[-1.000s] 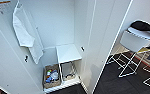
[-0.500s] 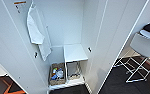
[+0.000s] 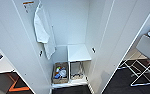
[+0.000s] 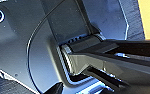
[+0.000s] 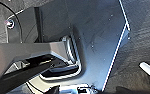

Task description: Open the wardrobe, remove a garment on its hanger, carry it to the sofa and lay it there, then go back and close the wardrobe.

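Observation:
The wardrobe (image 3: 68,22) stands right in front of me in the head view with both tall white doors swung wide. Its left door (image 3: 16,50) and right door (image 3: 111,37) frame the white interior. Inside, at the upper left, a white shirt-like cloth (image 3: 42,30) hangs down. Both wrist views look onto grey panels of my own body and dark bars.
A white shelf (image 3: 77,52) sits low inside on the right. Below it are a brown basket (image 3: 60,72) of small items and a wire bin (image 3: 76,71). A white chair with thin legs (image 3: 147,47) stands on dark carpet to the right. Orange legs of a white table stand at the lower left.
The whole head picture has shifted right, so the camera has turned left; the chair at the right now shows less. Nothing in the wardrobe has moved.

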Available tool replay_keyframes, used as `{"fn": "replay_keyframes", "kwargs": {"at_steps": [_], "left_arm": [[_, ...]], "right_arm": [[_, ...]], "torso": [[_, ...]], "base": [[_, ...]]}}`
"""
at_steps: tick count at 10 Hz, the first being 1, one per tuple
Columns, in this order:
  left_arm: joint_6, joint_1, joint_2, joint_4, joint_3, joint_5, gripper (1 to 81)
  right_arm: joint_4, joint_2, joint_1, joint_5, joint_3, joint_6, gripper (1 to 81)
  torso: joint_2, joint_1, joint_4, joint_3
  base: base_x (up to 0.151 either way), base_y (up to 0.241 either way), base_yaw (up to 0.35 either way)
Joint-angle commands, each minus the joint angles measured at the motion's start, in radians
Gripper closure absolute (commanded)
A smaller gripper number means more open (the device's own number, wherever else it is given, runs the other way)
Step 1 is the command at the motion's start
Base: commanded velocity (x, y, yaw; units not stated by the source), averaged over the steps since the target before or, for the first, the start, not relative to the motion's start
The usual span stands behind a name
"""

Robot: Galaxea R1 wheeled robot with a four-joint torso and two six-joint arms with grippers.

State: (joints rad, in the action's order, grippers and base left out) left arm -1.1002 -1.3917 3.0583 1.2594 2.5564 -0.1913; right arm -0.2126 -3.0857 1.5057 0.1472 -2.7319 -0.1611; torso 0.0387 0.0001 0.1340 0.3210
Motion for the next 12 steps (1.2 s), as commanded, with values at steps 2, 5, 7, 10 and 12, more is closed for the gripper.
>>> {"fn": "replay_keyframes", "kwargs": {"at_steps": [2,5,7,10,12], "left_arm": [[0.003,0.018,0.011,-0.011,-0.013,-0.039,1.0],[0.002,0.018,0.013,-0.011,-0.013,-0.039,1.0],[0.000,0.018,0.014,-0.011,-0.013,-0.040,1.0],[-0.001,0.016,0.014,-0.011,-0.014,-0.039,1.0],[-0.001,0.016,0.014,-0.011,-0.013,-0.039,1.0]], "right_arm": [[0.007,0.000,-0.012,-0.067,-0.003,-0.003,1.0],[0.007,0.002,-0.009,-0.066,-0.005,-0.003,1.0],[0.005,0.002,-0.009,-0.066,-0.005,-0.003,1.0],[0.007,0.002,-0.011,-0.067,-0.005,-0.003,1.0],[0.007,0.002,-0.011,-0.067,-0.005,-0.003,1.0]], "torso": [[0.000,0.000,0.000,0.000],[0.000,0.000,0.000,0.000],[0.000,0.000,0.000,0.000],[0.000,0.000,0.000,0.000],[0.001,0.000,0.000,0.000]], "base": [[0.000,0.072,0.000],[0.000,0.000,0.000],[0.000,0.000,0.000],[0.045,0.000,0.000],[0.071,0.000,0.000]]}}
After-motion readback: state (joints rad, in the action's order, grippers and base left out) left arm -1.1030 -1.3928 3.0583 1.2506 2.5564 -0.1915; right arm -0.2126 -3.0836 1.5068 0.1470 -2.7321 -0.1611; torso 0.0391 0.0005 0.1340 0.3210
